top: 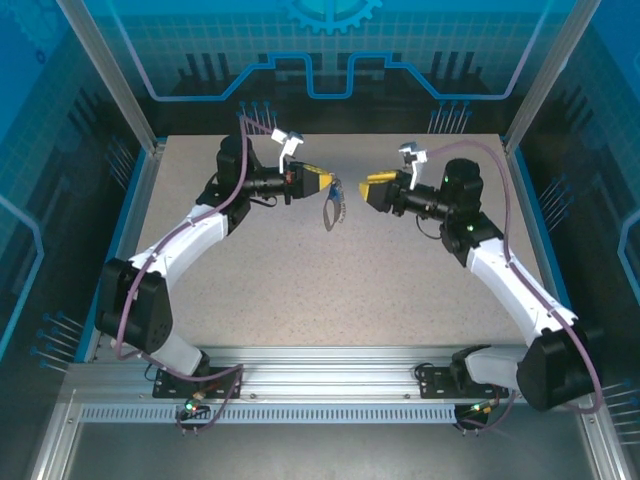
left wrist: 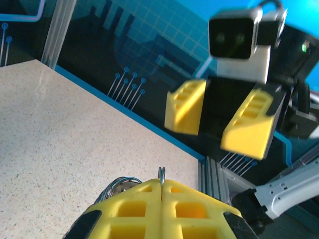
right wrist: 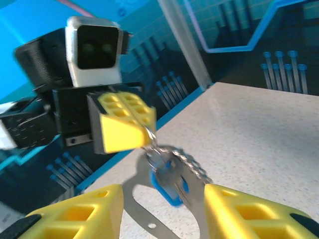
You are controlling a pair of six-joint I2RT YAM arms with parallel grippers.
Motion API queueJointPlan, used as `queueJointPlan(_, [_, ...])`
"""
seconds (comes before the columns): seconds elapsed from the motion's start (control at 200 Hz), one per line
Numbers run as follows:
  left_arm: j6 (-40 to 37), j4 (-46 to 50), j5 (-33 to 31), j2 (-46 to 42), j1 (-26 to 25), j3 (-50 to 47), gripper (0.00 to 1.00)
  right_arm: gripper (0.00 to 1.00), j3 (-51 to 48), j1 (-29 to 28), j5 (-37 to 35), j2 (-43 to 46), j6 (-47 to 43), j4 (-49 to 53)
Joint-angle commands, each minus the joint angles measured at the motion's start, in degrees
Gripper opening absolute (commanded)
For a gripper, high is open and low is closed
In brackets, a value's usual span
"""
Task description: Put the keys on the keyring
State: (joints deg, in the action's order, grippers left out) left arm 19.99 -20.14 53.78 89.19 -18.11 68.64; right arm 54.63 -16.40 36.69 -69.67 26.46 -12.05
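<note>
My left gripper is raised over the middle of the table, shut on the silver ring of the keyring. The ring's edge pokes out between the closed yellow fingers. Below the ring dangle the short chain, the blue-headed key and the grey loop strap, all clear of the table; the key appears to hang from the ring. My right gripper faces them from the right, open, its yellow fingers stopping short of the dangling bundle without touching it.
The speckled table lies bare beneath both arms. A blue-edged rail and aluminium frame posts border it, with dark patterned walls behind.
</note>
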Motion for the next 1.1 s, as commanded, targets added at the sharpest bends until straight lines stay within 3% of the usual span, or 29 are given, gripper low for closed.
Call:
queueJointPlan(0.0, [5.3, -8.2, -2.2, -3.2, 0.1, -2.4, 0.00, 0.48, -5.0, -2.5, -10.3, 2.4, 2.0, -6.7])
queueJointPlan(0.39, [8.8, -11.1, -3.9, -4.9, -0.9, -5.7, 0.00, 0.49, -6.8, -11.2, -15.5, 1.9, -1.8, -11.7])
queueJointPlan(0.91, [8.9, -11.6, -3.8, -5.2, -1.8, -5.8, 0.00, 0.47, -1.5, -12.9, -15.2, -4.1, -2.9, -12.0])
queueJointPlan(1.015, [9.1, -11.8, -3.8, -5.2, -1.8, -5.7, 0.00, 0.44, -0.4, -13.0, -14.6, -5.6, -3.2, -12.1])
queueJointPlan(1.09, [9.1, -12.1, -3.8, -5.0, -1.9, -5.7, 0.00, 0.35, 0.3, -13.1, -13.5, -6.8, -3.2, -12.1])
